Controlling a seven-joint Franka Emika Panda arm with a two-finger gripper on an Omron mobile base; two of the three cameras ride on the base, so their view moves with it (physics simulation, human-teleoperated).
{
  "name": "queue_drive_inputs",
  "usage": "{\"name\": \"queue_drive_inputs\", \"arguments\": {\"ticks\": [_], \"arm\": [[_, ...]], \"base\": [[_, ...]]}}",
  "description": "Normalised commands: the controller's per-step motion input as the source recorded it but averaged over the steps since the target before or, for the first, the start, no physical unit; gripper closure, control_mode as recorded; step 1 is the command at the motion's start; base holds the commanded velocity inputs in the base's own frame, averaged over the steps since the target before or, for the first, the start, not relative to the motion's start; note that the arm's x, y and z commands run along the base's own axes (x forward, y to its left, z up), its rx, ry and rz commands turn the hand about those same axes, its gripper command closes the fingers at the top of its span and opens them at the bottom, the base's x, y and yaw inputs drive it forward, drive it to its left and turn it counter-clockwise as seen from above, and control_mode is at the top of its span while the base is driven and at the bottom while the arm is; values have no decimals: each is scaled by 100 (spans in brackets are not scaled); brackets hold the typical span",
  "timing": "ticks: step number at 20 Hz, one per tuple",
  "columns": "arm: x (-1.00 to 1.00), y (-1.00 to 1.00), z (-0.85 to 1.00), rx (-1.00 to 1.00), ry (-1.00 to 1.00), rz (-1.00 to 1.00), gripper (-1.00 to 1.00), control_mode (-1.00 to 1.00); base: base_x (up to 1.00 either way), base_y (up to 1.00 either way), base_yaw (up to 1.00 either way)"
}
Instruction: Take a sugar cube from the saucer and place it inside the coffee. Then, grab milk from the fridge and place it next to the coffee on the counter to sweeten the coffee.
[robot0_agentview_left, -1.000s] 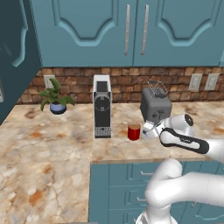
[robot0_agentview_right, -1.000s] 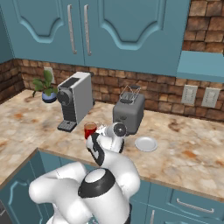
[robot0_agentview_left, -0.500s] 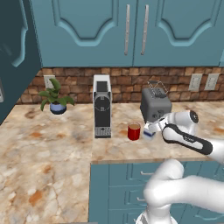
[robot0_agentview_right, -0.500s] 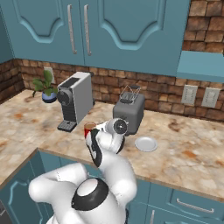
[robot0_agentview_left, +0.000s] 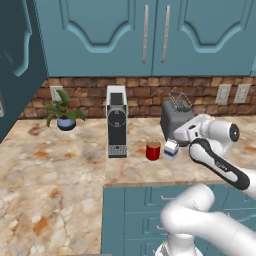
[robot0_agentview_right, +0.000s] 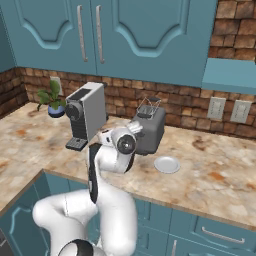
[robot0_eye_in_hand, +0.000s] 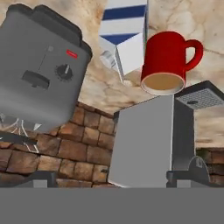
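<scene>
The coffee (robot0_agentview_left: 153, 150), a small red cup, stands on the counter (robot0_agentview_left: 60, 170) just right of the coffee machine. The milk (robot0_agentview_left: 171, 148), a white carton with a blue band, stands upright on the counter close beside the cup's right side. My gripper (robot0_agentview_left: 180, 137) hovers a little up and right of the carton, open and holding nothing. The hand view is rolled over: the milk (robot0_eye_in_hand: 124, 39) and the coffee (robot0_eye_in_hand: 166, 61) lie ahead, beyond the open fingertips (robot0_eye_in_hand: 192, 174). The white saucer (robot0_agentview_right: 166, 164) lies right of the toaster. The sugar cube and the fridge are out of view.
A tall black-and-white coffee machine (robot0_agentview_left: 116, 122) stands left of the cup. A grey toaster (robot0_agentview_left: 175, 120) sits right behind the milk, near my hand. A potted plant (robot0_agentview_left: 62, 115) is at the far left against the brick wall. Teal cabinets hang overhead.
The jaws have opened and let go of the milk, which stays standing beside the cup. The hand has drawn back and up to the right, away from the carton.
</scene>
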Motion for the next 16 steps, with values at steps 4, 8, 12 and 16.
{"name": "queue_drive_inputs", "arguments": {"ticks": [4,8,12,16], "arm": [[-85,0,100,-10,-59,0,-100,-100],[-81,0,100,-12,-59,0,-100,-100],[-80,0,100,-7,-55,0,-100,-100],[-82,0,100,-5,-53,0,-100,-100]], "base": [[0,0,0],[0,0,0],[0,0,0],[0,0,0]]}}
